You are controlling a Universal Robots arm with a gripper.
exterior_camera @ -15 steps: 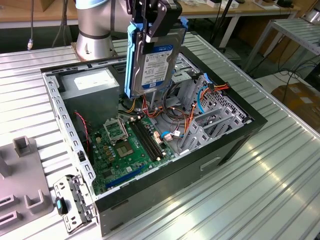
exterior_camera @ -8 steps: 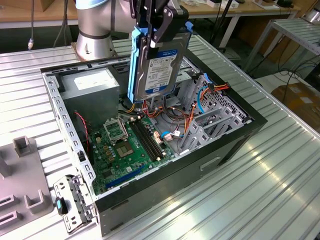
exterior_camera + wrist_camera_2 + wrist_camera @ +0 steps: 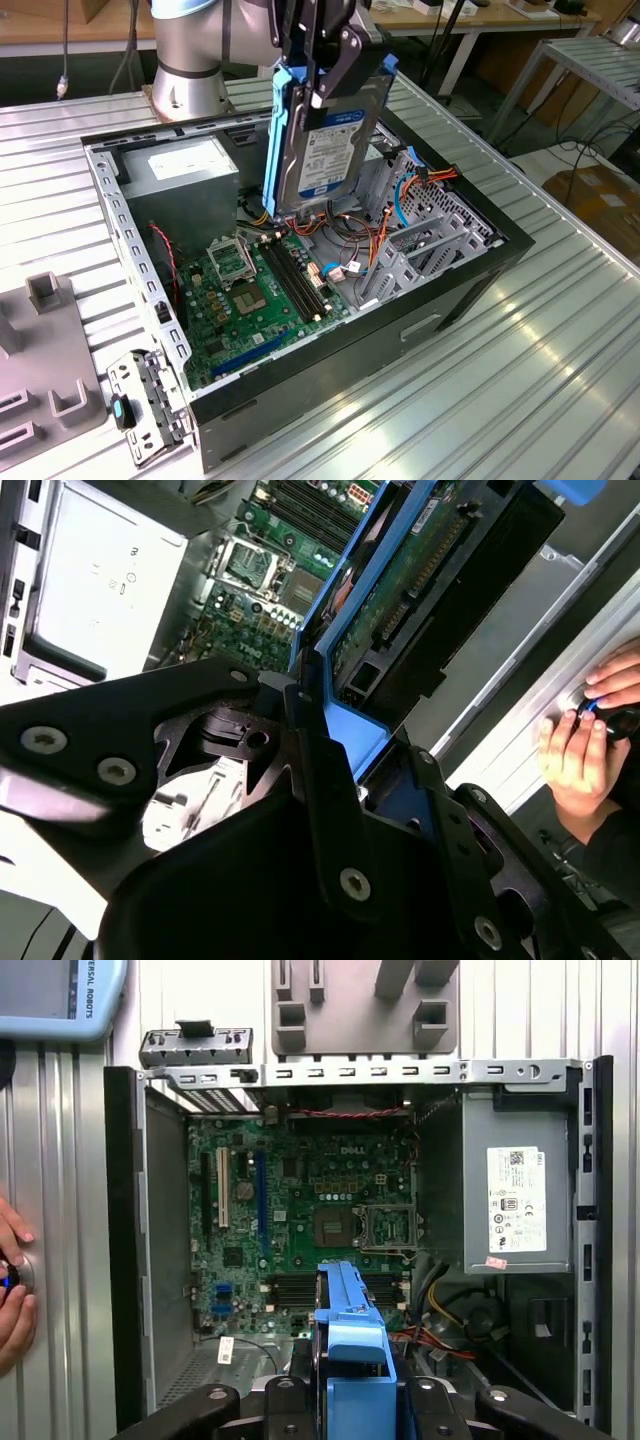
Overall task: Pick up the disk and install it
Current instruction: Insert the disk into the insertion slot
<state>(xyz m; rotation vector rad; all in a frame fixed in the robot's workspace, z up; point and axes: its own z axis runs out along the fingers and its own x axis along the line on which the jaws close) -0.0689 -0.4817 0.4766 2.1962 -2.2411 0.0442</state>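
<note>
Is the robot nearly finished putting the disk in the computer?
About halfway. Picking up is done: the fingers grip the disk, held on edge above the open computer. Installing is left: the disk hangs in the air, not seated inside.

Robotics laboratory or test workshop. Evidence: one ribbed aluminium work table (image 3: 560,380) with the grey base of an industrial robot arm (image 3: 190,60) mounted at its far edge; one desktop computer case (image 3: 330,390), side panel off, lying open on the table with its green motherboard (image 3: 245,300) exposed; one grey moulded parts fixture (image 3: 45,370) beside the case; wooden benches (image 3: 520,20) and a metal-frame stand (image 3: 590,60) behind; loose cables (image 3: 560,150) and a cardboard box (image 3: 600,195) on the floor; one blue-edged control pendant (image 3: 60,1000); a person's hand (image 3: 12,1280) at a control on the table's edge.
</note>
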